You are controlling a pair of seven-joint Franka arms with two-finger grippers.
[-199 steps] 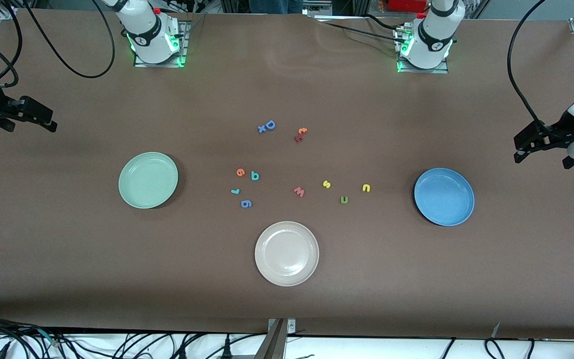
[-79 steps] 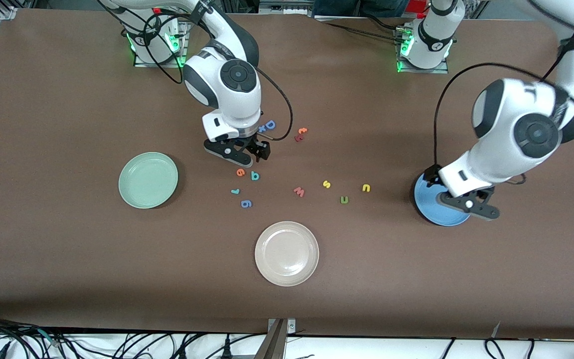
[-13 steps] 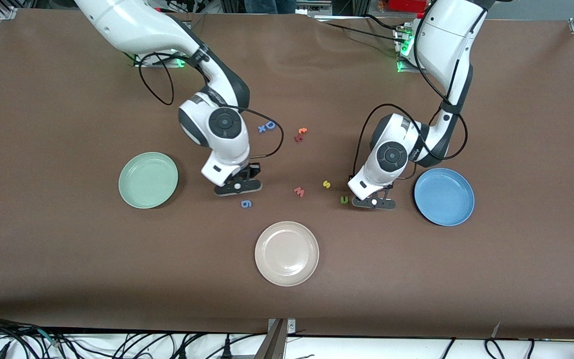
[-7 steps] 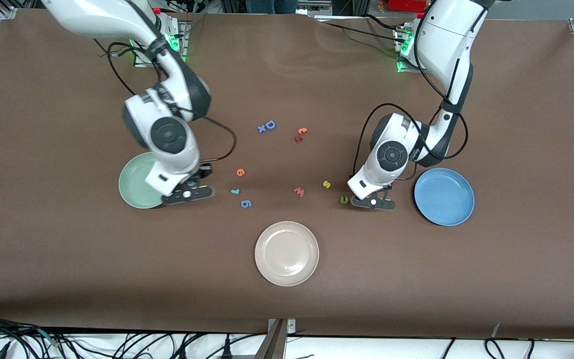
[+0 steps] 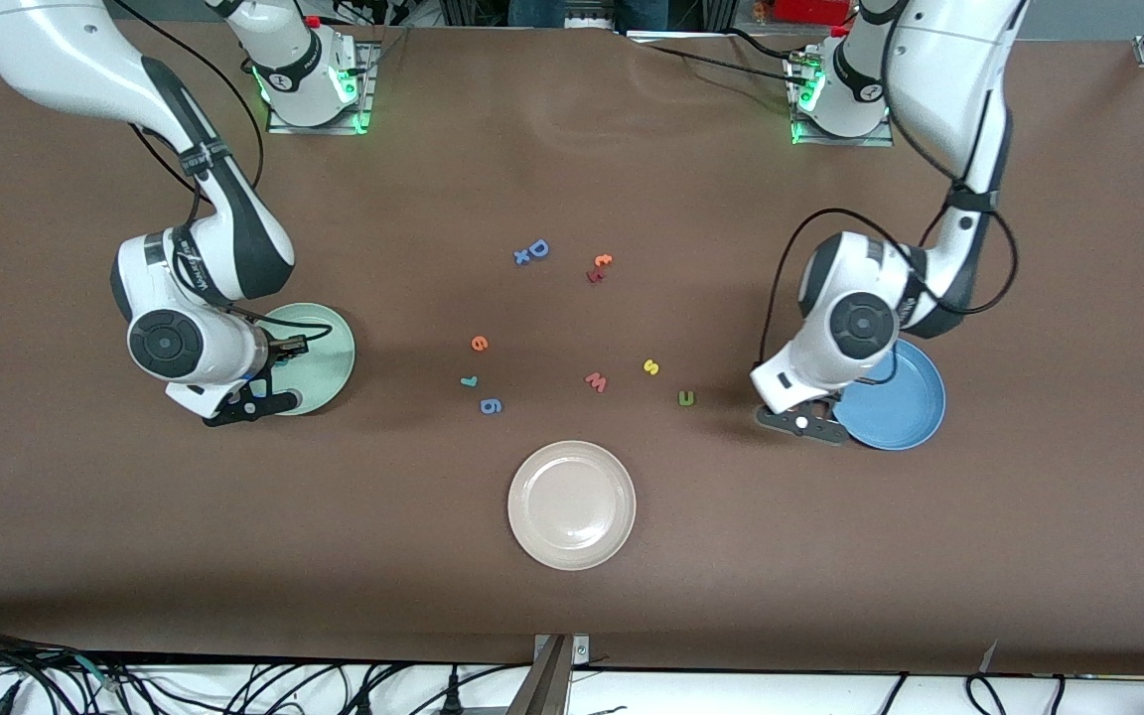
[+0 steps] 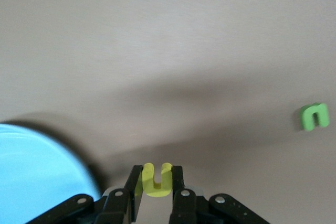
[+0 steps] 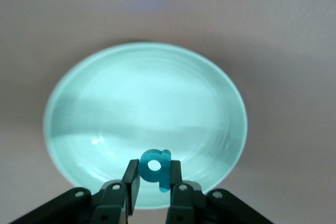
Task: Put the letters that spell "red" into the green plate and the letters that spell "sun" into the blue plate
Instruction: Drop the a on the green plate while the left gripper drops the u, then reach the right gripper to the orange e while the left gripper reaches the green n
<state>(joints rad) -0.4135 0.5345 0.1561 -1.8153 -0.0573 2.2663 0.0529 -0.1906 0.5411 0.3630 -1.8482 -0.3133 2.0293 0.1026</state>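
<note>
My right gripper [image 7: 155, 176] is shut on the teal "d" [image 7: 156, 165] and hangs over the rim of the green plate [image 7: 147, 98], at the left side in the front view. In the front view that gripper [image 5: 246, 404] is at the green plate's [image 5: 322, 343] edge. My left gripper [image 6: 156, 183] is shut on a yellow arch-shaped letter [image 6: 157, 178] just beside the blue plate [image 6: 37, 174]. The front view shows this gripper [image 5: 802, 422] at the blue plate's [image 5: 905, 407] rim. On the table lie the orange "e" [image 5: 479, 344], light teal "r" [image 5: 469, 380], yellow "s" [image 5: 650, 367] and dark green arch [image 5: 686, 398].
A cream plate [image 5: 572, 504] sits nearest the front camera. Other letters lie mid-table: a pink "w" [image 5: 596, 381], a blue "6" [image 5: 492, 405], a blue "D" [image 5: 537, 248] with a small "x", and an orange "t" [image 5: 603, 261] by a red letter.
The right arm carried the teal "d" from the letter cluster to the green plate. The left gripper closed on the yellow arch and carried it toward the blue plate.
</note>
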